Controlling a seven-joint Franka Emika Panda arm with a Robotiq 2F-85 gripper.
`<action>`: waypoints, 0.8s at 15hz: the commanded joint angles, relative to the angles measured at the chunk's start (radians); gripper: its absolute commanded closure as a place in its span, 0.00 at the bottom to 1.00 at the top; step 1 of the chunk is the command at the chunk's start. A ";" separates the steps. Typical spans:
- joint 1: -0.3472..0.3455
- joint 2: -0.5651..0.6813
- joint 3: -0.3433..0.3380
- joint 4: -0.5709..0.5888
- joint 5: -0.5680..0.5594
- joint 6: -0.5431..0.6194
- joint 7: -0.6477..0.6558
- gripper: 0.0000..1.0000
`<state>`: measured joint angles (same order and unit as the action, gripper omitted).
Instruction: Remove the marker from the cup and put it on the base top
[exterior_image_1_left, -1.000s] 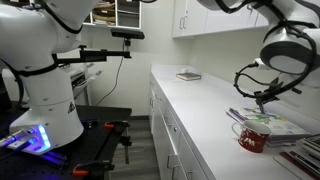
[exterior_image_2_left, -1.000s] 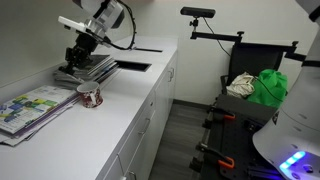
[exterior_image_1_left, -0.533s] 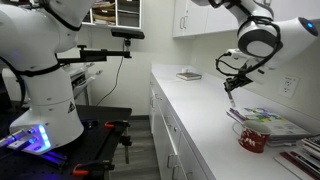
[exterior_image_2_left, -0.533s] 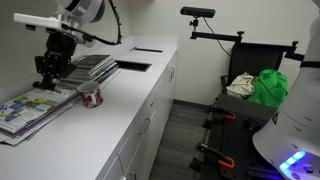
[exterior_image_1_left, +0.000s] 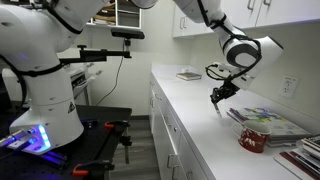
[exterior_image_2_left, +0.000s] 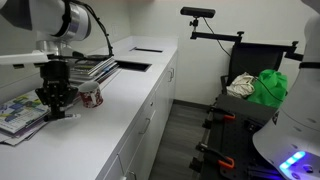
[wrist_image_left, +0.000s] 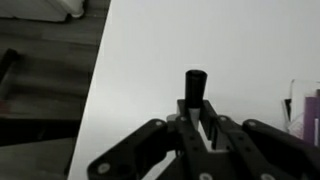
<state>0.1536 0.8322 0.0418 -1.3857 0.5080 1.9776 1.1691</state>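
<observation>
My gripper is shut on the marker, a thin white stick that points down from the jaws, just above the white base top. In an exterior view the gripper hangs low over the counter, to the left of the cup. The dark red cup stands on the counter by the magazines, well apart from the gripper; it also shows in an exterior view. In the wrist view the gripper holds the marker upright between its fingers over bare white counter.
Magazines lie spread behind the cup, and more papers lie near the gripper. A small flat object sits further down the counter. A sink cutout is in the counter. Drawers run below the counter edge.
The gripper has carried the marker away from the cup, along the counter and downward, from above the magazines to low over bare countertop.
</observation>
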 joint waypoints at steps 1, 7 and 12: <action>0.054 0.074 -0.029 0.099 -0.108 -0.021 0.040 0.95; 0.082 0.145 -0.007 0.198 -0.172 0.005 0.003 0.55; 0.002 0.120 0.035 0.225 -0.100 -0.007 -0.059 0.19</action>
<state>0.2060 0.9598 0.0425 -1.1794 0.3661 1.9946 1.1579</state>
